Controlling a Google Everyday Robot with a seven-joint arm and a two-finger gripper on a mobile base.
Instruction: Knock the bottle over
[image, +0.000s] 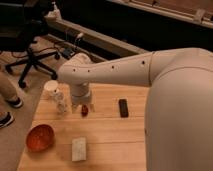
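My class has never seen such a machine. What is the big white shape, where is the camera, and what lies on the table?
The white shape is a robot's arm, seen by one camera looking down over it. Its gripper hangs well above the wooden table, between the slim bottle, which looks upright, and a small dark-red object. Also there: a white cup, a black bar, an orange bowl, a pale block. I see nothing held.

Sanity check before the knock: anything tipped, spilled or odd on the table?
Nothing stands out. The bottle looks upright beside the white cup. The gripper is well above the table, next to the dark-red object in the picture. No spill visible.
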